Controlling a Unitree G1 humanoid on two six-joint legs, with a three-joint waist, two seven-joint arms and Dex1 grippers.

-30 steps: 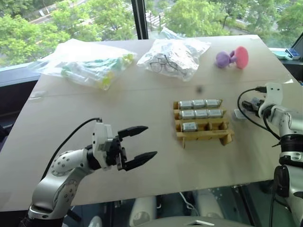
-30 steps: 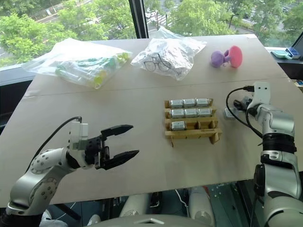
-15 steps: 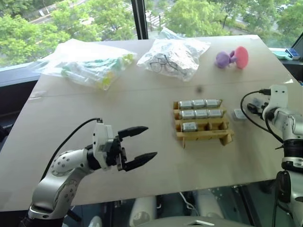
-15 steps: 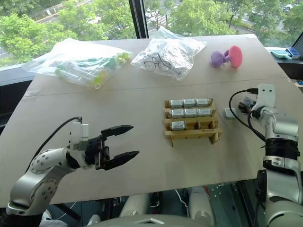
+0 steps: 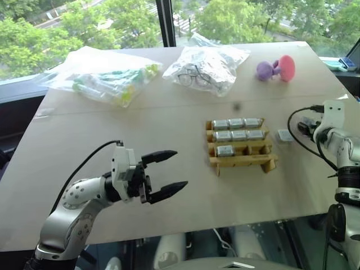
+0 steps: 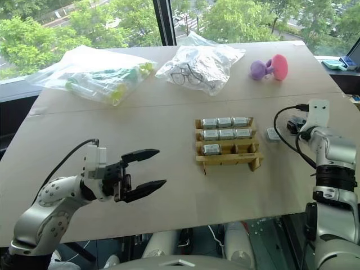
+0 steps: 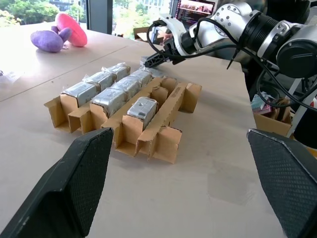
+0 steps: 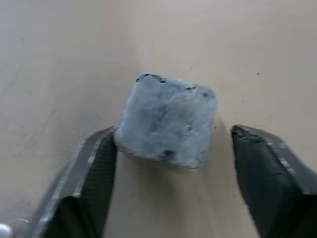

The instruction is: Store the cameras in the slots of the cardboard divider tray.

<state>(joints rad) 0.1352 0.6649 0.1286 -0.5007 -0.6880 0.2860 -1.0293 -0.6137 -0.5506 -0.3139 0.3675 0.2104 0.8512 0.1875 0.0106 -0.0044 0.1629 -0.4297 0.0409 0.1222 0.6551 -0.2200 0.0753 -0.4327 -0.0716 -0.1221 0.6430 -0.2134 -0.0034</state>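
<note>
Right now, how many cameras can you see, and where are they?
9. Seven sit in the tray: three in the far row, three in the middle row, one at the near row's left end. Two lie loose beside the tray, one between the right gripper's fingers.

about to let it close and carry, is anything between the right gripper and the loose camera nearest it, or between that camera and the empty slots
Yes. The right gripper already brackets that loose camera, one finger touching it. Another loose camera lies between that camera and the cardboard divider tray, whose near-row slots beside its single camera are open.
</note>
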